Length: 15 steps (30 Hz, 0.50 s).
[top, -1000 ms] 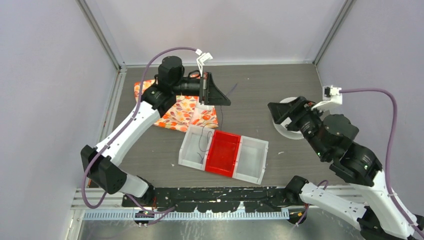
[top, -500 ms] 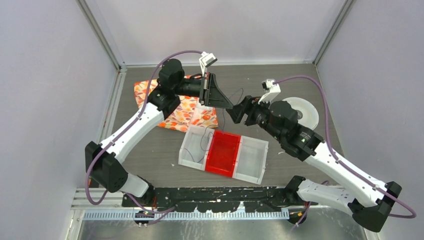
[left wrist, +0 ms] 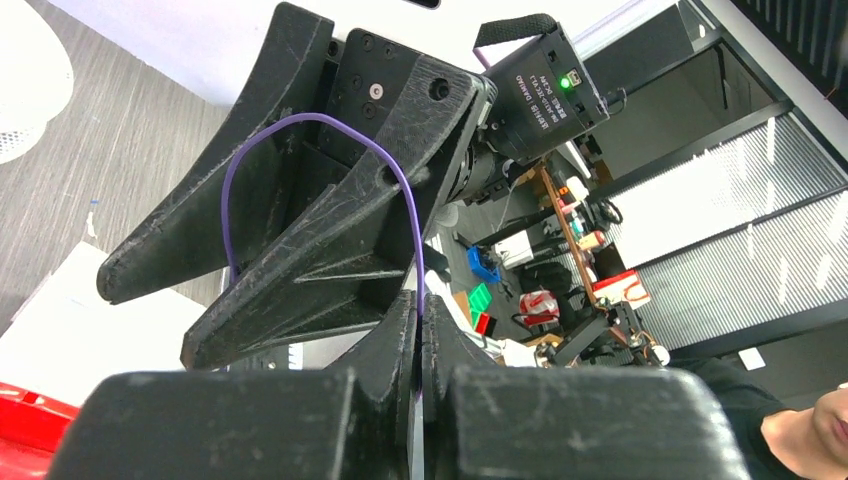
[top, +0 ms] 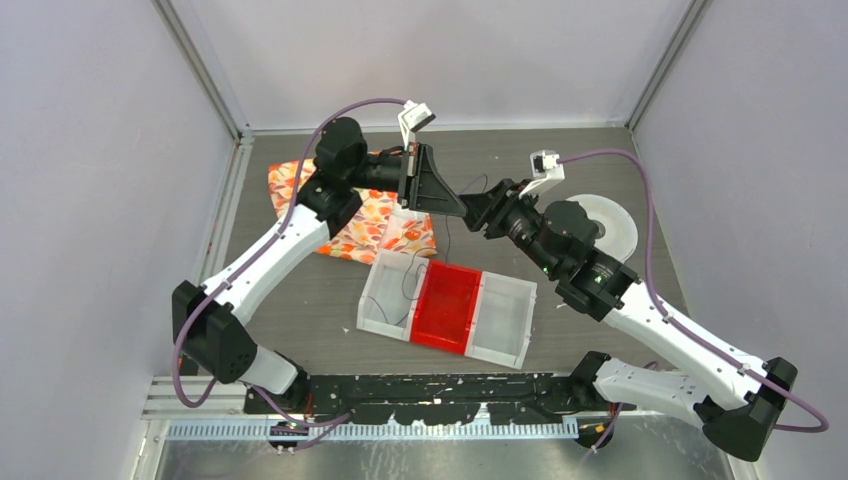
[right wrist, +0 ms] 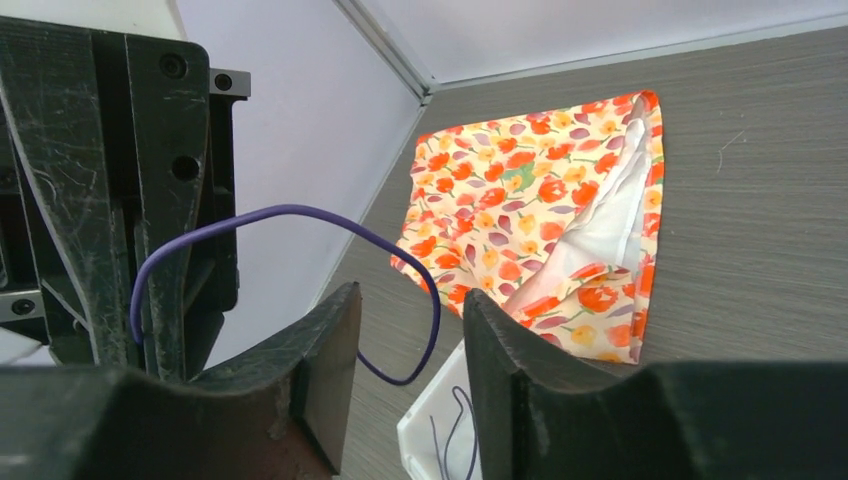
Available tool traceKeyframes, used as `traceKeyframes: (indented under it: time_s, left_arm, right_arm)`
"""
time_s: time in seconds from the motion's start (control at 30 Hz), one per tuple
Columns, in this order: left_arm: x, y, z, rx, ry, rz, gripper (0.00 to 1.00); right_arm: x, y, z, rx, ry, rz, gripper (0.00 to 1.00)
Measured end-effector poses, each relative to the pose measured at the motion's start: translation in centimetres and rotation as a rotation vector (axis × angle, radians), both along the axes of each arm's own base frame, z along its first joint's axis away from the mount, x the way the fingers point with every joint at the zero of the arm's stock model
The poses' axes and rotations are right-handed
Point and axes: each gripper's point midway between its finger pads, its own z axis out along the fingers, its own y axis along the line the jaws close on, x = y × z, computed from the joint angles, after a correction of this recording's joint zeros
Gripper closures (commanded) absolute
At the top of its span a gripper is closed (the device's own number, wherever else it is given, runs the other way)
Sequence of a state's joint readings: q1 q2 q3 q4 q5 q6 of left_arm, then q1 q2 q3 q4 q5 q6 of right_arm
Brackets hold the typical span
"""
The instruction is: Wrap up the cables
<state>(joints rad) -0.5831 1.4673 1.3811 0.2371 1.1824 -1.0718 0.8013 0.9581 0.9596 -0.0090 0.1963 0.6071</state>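
With the left gripper (left wrist: 418, 305) pinched shut on the cable (left wrist: 322, 116), its loop arching toward the right gripper (right wrist: 408, 300) with fingers spread and its tail trailing into the white tray (top: 366, 296), I'd close the right only once the loop sits squarely between them

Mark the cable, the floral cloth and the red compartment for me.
cable (right wrist: 290, 208), right wrist view, top of its purple loop.
floral cloth (right wrist: 520, 200), right wrist view, middle of the printed side.
red compartment (top: 447, 305), top external view, its bare floor.
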Motion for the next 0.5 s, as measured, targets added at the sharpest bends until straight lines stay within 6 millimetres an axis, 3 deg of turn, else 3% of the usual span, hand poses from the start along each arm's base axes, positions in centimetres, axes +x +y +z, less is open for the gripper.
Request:
traceKeyframes:
  time_s: [0.07,0.13,0.17,0.2,0.23,0.3,0.37,0.5]
  left_arm:
    - [0.0,0.0,0.0,-0.001,0.001,-0.001,1.00]
    - [0.0,0.0,0.0,-0.002,0.000,-0.001,1.00]
    - [0.0,0.0,0.0,-0.002,-0.001,-0.001,1.00]
    - [0.0,0.0,0.1,-0.003,-0.001,-0.001,1.00]
    - [0.0,0.0,0.0,-0.004,-0.002,-0.001,0.98]
    - [0.0,0.0,-0.1,-0.003,-0.002,-0.005,0.76]
    - [0.0,0.1,-0.2,-0.001,0.000,-0.009,0.61]
    - [0.7,0.4,-0.8,0.013,0.003,0.012,0.47]
  right_arm:
    - [0.0,0.0,0.1,0.007,0.003,-0.003,0.66]
    - [0.0,0.0,0.0,0.013,0.009,-0.006,0.82]
    - [0.1,-0.1,0.0,0.017,0.012,-0.011,0.94]
    - [0.1,-0.2,-0.1,0.018,0.014,-0.015,0.99]
    - [0.1,-0.4,-0.2,0.019,0.020,-0.023,0.99]
    - [0.0,-0.9,-0.5,0.002,0.028,-0.040,0.99]
    - [-0.2,-1.6,-1.0,-0.033,0.047,-0.060,0.99]
    - [-0.8,-3.4,-0.1,-0.158,0.079,-0.091,0.99]
